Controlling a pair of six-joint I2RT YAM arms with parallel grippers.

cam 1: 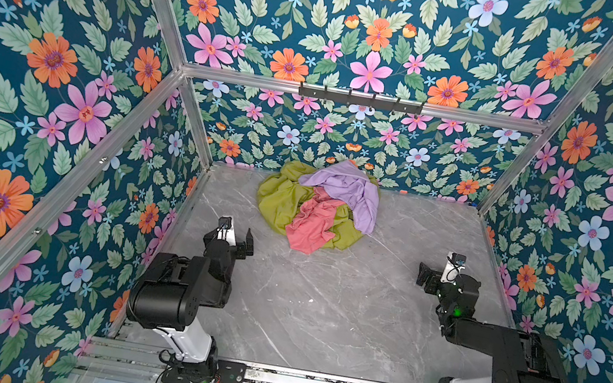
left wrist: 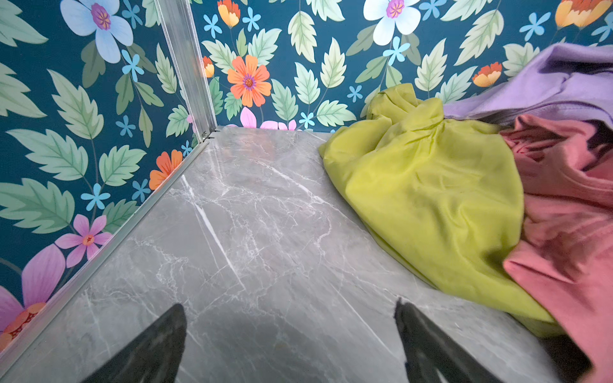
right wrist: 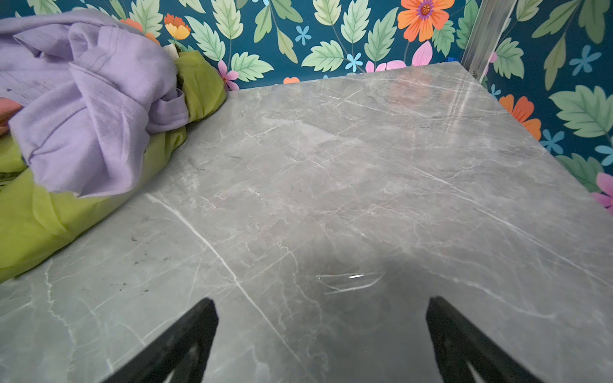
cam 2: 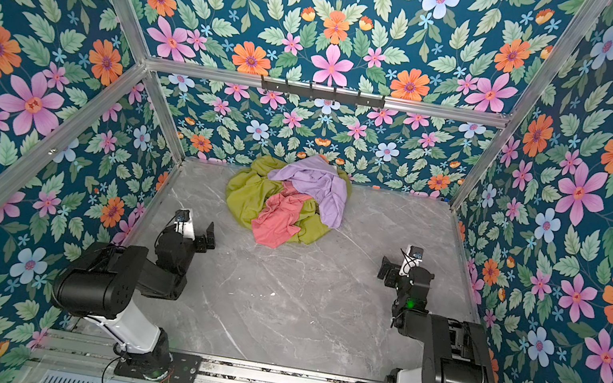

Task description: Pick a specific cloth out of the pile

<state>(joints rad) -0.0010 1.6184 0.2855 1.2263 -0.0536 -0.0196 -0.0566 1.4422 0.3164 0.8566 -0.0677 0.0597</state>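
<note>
The pile sits at the back middle of the grey marble table (cam 1: 318,312), against the rear wall. The salmon-pink cloth (cam 1: 312,225) (cam 2: 278,219) lies crumpled on the pile's front, over the large olive-green cloth (cam 1: 280,196). The lilac-purple cloth (cam 1: 351,191) is draped across the top and right. My left gripper (cam 1: 245,242) (left wrist: 289,305) hovers open to the pile's front left, with bare marble between its fingers. The pink cloth (left wrist: 564,215) lies off to one side of it. My right gripper (cam 1: 425,275) (right wrist: 321,299) is open too, over bare table to the pile's front right.
Floral-papered walls with aluminium frame posts (cam 1: 197,128) close in the table on the left, back and right. A black hook rail (cam 1: 360,99) hangs on the upper back bar. Both arm bases stand on the rail at the table's front edge (cam 1: 306,382).
</note>
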